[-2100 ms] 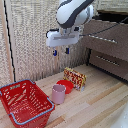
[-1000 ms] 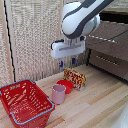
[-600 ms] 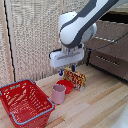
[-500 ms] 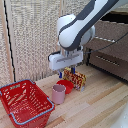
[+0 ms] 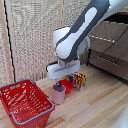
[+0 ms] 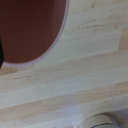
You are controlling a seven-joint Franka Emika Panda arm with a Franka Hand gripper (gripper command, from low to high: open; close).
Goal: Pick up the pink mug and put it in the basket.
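The gripper (image 5: 59,82) has been lowered since half a second ago. The pink mug (image 5: 59,94) is seen directly beneath it, beside the basket (image 5: 26,103). Finger spread is wide.

We get even, soft light, no glare. Exterior view is blurry throughout; wrist view is badly defocused, dark smear at left edge.

You are looking at a home-like room. The pale wooden plank table top (image 5: 100,107) carries everything, a woven beige rattan screen (image 5: 30,40) closes off the back, and a dark brown wooden dresser with drawers (image 5: 111,50) stands at the exterior view's right. The wrist view shows the same light planks (image 6: 75,75).
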